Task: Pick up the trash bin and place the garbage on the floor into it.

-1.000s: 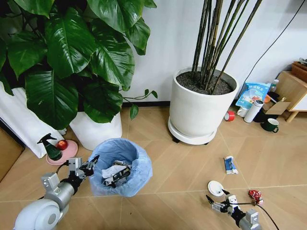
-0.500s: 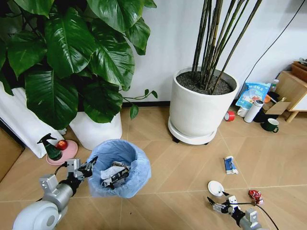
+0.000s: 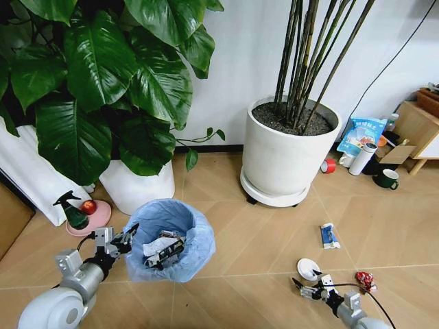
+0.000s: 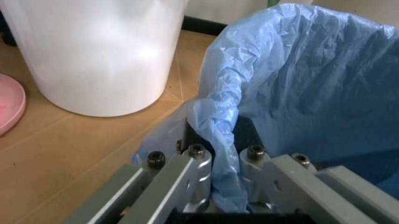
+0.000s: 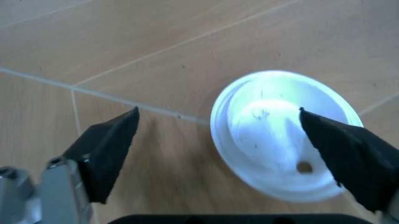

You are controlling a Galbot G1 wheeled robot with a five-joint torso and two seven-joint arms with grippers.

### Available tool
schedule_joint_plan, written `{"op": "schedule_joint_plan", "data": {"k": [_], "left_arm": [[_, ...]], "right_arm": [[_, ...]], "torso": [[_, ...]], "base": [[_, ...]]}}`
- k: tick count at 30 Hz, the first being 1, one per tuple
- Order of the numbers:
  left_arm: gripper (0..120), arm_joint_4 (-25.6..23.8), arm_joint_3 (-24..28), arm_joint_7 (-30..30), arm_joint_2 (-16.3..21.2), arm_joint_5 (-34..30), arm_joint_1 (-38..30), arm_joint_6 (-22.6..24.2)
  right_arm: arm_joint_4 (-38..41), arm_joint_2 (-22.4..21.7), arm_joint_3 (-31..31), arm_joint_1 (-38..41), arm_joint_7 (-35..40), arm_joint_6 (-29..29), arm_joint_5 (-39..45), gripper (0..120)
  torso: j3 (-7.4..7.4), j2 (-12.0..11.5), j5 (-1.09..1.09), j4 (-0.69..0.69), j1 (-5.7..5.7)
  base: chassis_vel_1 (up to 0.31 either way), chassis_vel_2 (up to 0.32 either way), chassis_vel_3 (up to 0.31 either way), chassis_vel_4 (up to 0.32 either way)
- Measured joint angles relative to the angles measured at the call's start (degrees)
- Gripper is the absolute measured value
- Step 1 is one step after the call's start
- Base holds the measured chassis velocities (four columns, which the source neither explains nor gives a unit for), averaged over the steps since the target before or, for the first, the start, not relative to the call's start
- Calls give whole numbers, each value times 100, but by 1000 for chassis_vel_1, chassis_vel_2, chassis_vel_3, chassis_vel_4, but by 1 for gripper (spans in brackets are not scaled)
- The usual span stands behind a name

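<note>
Trash bin, one only, stands on the floor at near left, its light-blue bag holding several crumpled scraps; the left gripper is pinched onto its left rim, and the left wrist view shows the fingers pressed together over a fold of the bag. Three pieces of garbage lie loose on the floor to the right: a white disc, a blue-white packet farther off, and a red wrapper at near right. The right gripper sits low just near of the disc with its fingers spread, and in the right wrist view the right dark fingertip is over the disc, the left one clear of it. Two white plant pots stand behind, one just beyond the bin, the other at centre. A green spray bottle stands on a pink dish at far left.
</note>
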Motion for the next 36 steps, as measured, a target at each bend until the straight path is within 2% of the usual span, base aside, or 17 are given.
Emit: {"op": "schedule_joint_plan", "data": {"k": [1,7,8,10,12,16,18,20,22,25,36], "left_arm": [[0,0,0,0,0,0,0,0],[0,-1,-21,-1,0,-14,6,1],[0,-1,-21,-1,0,-14,6,1],[0,-1,-23,-1,2,-20,4,1],[0,-1,-23,-1,3,-23,1,1],[0,2,-22,-1,8,-34,-14,1],[0,2,-21,-1,9,-36,-15,1],[0,2,-21,-1,13,-40,-14,1],[0,2,-21,-1,13,-42,-13,1],[0,0,-28,-2,11,-46,-3,1],[0,-8,-28,-1,-7,-39,16,0]], "right_arm": [[0,0,0,0,0,0,0,91],[-30,-43,-119,104,-21,-114,-7,69],[-30,-43,-119,104,-21,-114,-7,69],[-43,-63,-126,88,-31,-136,-30,57],[-49,-68,-126,81,-35,-140,-39,53],[-96,-89,-115,57,-55,-154,-67,35],[-103,-91,-113,57,-59,-156,-69,32],[-131,-93,-105,56,-71,-159,-77,20],[-138,-93,-104,57,-77,-161,-79,17],[-168,-87,-100,64,-86,-160,-87,2],[5,-108,4,-41,-150,-143,-108,0]], "torso": [[0,0,0,0,0],[0,0,0,0,0],[0,0,0,0,0],[0,0,-1,0,0],[0,0,0,0,0],[0,0,0,-1,0],[0,0,0,-1,0],[0,0,0,0,0],[0,0,0,-1,0],[-1,0,-3,-1,0],[0,0,4,-1,0]], "base": [[0,0,0,0],[0,0,0,0],[0,0,0,0],[0,0,0,0],[0,0,0,0],[0,0,0,0],[0,0,0,0],[0,0,0,0],[0,0,0,0],[0,0,0,0],[0,0,0,0]]}}
